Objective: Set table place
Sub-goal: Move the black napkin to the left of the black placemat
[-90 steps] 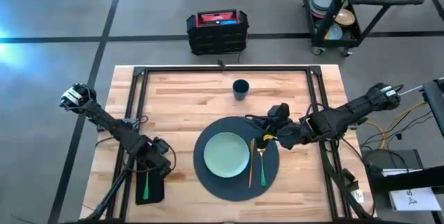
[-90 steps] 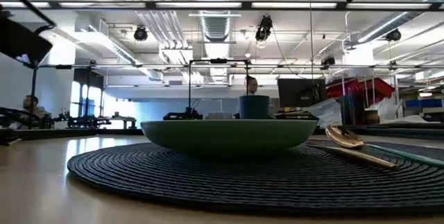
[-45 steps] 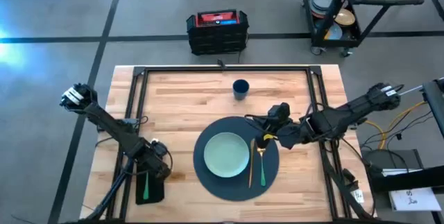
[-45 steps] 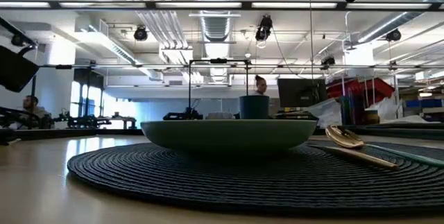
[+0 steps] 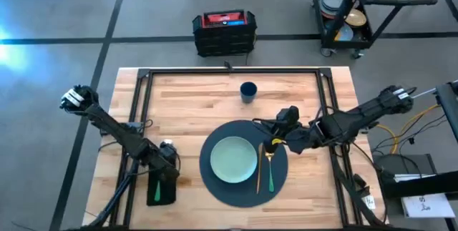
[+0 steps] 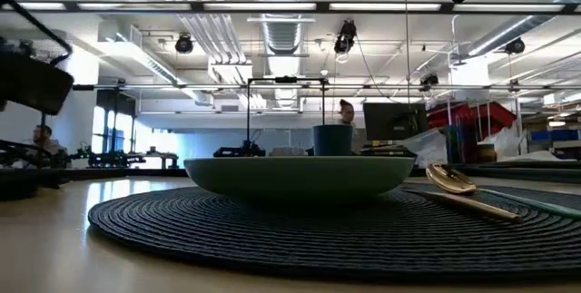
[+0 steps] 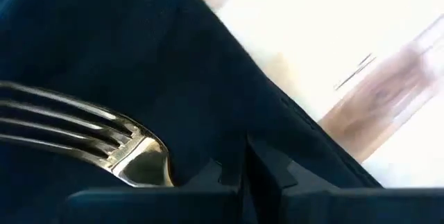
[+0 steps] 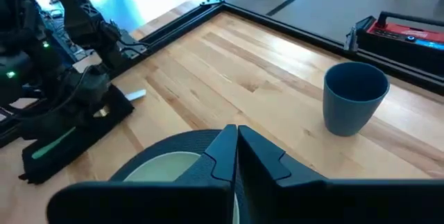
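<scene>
The dark round placemat (image 5: 243,186) lies at the table's middle front with the pale green plate (image 5: 233,159) on it. Two gold pieces of cutlery (image 5: 265,170) lie on the mat right of the plate. The dark blue cup (image 5: 248,91) stands behind the mat. The black napkin (image 5: 162,188), with a green-handled fork (image 7: 125,151) on it, lies left of the mat. My left gripper (image 5: 167,162) is shut at its far end. My right gripper (image 5: 275,142) hangs shut above the mat's far right part, holding nothing. My left gripper has its shut fingers on the napkin's far end (image 7: 229,148), just beside the fork's tines. It comes down slanting from the table's far left. The napkin lies flat on the table with the fork on top. How many layers it has hold of does not show.
A black metal rail frame (image 5: 229,72) runs around the tabletop. Bare wood (image 5: 193,102) lies between the cup and the left rail. Off the table stand a black and red case (image 5: 223,32) and a black cart of dishes (image 5: 351,13).
My left gripper has moved a little toward the table's right edge. The napkin has slid that way along the table, closer to the placemat, with the fork still on it. My right arm has kept still.
</scene>
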You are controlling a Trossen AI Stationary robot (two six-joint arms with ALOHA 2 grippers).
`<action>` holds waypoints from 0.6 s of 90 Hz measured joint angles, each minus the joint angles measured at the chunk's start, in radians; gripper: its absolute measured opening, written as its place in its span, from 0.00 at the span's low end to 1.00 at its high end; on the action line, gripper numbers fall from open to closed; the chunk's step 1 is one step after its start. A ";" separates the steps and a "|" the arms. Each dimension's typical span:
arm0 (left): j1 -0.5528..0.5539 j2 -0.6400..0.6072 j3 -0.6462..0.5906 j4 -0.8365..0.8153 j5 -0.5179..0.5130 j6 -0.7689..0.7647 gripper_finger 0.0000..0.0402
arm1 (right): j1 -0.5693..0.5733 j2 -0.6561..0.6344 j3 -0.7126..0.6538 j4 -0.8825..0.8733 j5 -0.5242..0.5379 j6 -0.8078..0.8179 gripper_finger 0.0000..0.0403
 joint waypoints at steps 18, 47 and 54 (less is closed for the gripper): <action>0.117 0.001 -0.009 0.051 -0.027 0.126 0.00 | 0.000 0.000 0.000 0.000 0.000 0.002 0.00; 0.266 0.003 -0.011 0.156 -0.015 0.350 0.00 | -0.001 0.000 -0.001 0.000 0.000 0.002 0.00; 0.284 0.003 -0.012 0.173 0.002 0.376 0.00 | -0.005 0.000 -0.001 0.000 0.000 0.003 0.00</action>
